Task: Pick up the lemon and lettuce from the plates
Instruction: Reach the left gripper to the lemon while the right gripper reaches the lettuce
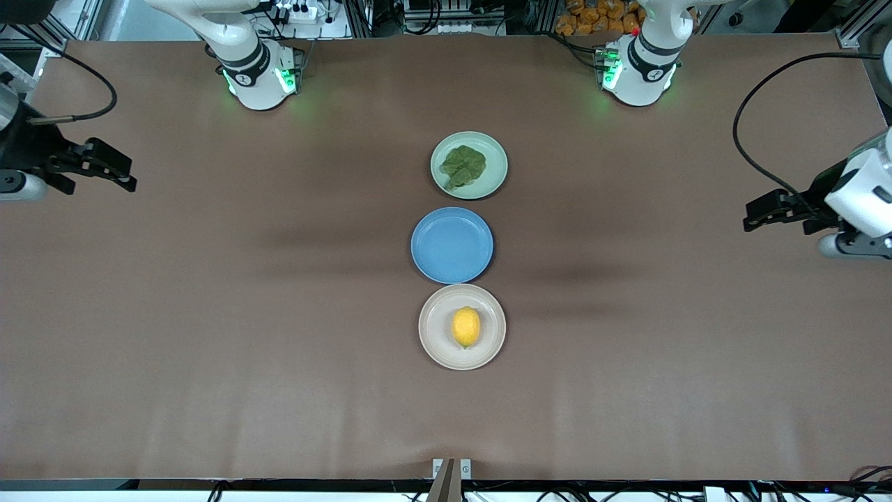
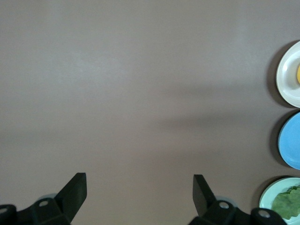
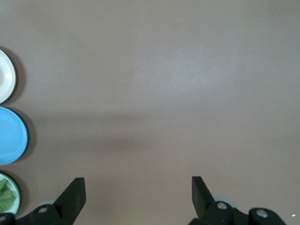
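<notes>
Lettuce (image 1: 465,166) lies on the mint plate (image 1: 496,183) just past the blue plate (image 1: 451,245) toward the bases; lemon (image 1: 466,326) sits on the cream plate (image 1: 433,341) just nearer the camera. Left gripper (image 1: 751,213) and right gripper (image 1: 124,174) wait over the table's ends, fingers spread, empty.

Three plates (image 1: 469,139), one lemon (image 1: 466,326), one lettuce (image 1: 465,166) leaf.

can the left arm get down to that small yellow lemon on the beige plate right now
Probably yes. The small oval yellow lemon lies uncovered on the round beige plate, nothing over it. The left gripper hangs open over bare brown table at its own end, with nothing between.
</notes>
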Controlling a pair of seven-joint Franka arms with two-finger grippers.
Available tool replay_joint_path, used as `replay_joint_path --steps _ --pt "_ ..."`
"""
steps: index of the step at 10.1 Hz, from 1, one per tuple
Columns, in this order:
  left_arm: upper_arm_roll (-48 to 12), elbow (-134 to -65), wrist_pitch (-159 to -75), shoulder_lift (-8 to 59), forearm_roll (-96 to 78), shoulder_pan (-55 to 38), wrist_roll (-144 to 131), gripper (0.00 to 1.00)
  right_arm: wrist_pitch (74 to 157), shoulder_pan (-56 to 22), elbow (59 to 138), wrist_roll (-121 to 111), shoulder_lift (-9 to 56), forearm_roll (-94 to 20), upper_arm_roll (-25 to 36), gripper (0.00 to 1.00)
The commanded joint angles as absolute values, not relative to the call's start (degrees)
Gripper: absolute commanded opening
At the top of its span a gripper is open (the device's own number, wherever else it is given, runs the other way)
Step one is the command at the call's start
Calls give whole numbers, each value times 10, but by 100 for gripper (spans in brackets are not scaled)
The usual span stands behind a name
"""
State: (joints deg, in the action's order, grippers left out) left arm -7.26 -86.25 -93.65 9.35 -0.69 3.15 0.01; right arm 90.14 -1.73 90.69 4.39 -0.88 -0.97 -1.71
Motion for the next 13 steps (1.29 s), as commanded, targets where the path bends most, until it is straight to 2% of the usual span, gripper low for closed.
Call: replay_joint_path --steps 1,3,6,10,13 --pt "-72 -857 -941 112 -11 -2 -3 100 905 -47 913 111 -12 -4 -18 100" --pt "-73 -856 -952 126 -8 -32 -76 100 898 -49 913 106 -8 -6 -18 100" --pt "-73 -856 -989 162 -9 -89 -123 100 888 -93 914 112 10 -8 -18 100" --pt "-73 -853 -1098 252 -15 -156 -134 100 893 -179 925 239 39 -10 -18 100" --pt "-73 -825 -1163 338 -17 -193 -203 100 896 -244 931 328 63 -10 -18 100"
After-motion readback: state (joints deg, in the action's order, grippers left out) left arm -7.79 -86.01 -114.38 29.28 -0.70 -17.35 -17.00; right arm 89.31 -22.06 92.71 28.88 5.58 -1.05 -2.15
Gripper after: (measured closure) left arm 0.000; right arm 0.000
